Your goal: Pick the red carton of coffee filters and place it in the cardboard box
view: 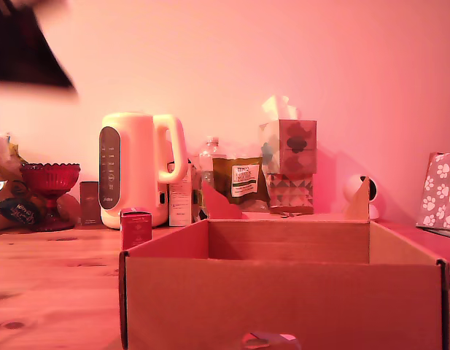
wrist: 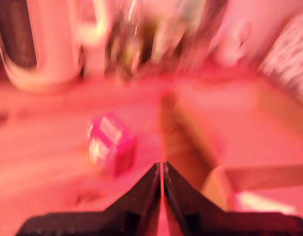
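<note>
**Operator:** Going across the exterior view from its left: red goblet [view: 49,179], pale kettle [view: 133,168], then the red carton of coffee filters [view: 136,228] standing upright on the wooden table [view: 57,292], in front of the kettle and just off the near-left corner of the cardboard box [view: 283,292]. It's outside the box, untouched.

**Second:** And the claw?

**Operator:** The gripper [wrist: 162,169] has its two dark fingers pressed together at the tips, nothing between them. I'd have to open it first.

**Second:** How will the carton handle?

**Operator:** I judge it light, thin card, easily crushed or tipped. I'd take it across two flat side faces, mid-height, with gentle pressure.

**Second:** Do the views differ?

**Operator:** The wrist view, though blurred, shows the carton's [wrist: 112,145] white-lettered top and the fingers; the exterior view shows only a dark blurred shape at its upper left, probably the arm.
</note>
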### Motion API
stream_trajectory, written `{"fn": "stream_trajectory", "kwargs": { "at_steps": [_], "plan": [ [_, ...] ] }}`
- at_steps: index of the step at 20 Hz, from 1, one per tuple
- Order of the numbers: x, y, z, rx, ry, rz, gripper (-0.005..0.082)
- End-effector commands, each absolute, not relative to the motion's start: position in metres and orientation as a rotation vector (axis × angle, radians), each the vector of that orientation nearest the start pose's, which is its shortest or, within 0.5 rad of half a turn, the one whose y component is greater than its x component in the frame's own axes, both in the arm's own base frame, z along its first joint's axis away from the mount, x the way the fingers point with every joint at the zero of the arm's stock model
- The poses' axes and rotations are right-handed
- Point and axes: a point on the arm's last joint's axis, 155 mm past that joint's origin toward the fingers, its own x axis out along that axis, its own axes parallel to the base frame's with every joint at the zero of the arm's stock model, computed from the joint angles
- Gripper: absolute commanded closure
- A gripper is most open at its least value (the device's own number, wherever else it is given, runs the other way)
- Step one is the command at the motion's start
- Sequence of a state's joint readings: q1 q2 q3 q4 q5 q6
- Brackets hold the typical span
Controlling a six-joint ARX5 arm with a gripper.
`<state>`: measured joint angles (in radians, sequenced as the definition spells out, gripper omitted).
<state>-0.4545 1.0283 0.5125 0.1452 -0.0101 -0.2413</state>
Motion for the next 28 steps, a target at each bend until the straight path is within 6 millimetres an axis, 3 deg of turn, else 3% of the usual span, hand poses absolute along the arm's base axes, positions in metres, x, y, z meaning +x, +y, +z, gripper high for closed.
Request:
{"fn": "stream_trajectory", "kwargs": {
  "at_steps": [1,6,7,8,10,11,12,18,24,28],
  "plan": [
    [0.336,-0.158,0.168,-0.164,0.423,-0.357,0.0792],
    [0.369,-0.165,0.147,-0.174,0.517,-0.284,0.0761],
    [0.374,-0.17,0.145,-0.171,0.532,-0.287,0.0699],
    [0.378,-0.175,0.143,-0.163,0.55,-0.288,0.058],
    [0.389,-0.184,0.142,-0.155,0.576,-0.299,0.019],
    [0.393,-0.187,0.141,-0.151,0.594,-0.301,0.0047],
    [0.399,-0.19,0.14,-0.154,0.609,-0.297,-0.002],
    [0.429,-0.19,0.143,-0.149,0.596,-0.208,-0.002],
    [0.453,-0.193,0.089,-0.105,0.684,-0.154,-0.0018],
    [0.469,-0.187,0.067,-0.082,0.714,-0.101,-0.0018]
  ]
}}
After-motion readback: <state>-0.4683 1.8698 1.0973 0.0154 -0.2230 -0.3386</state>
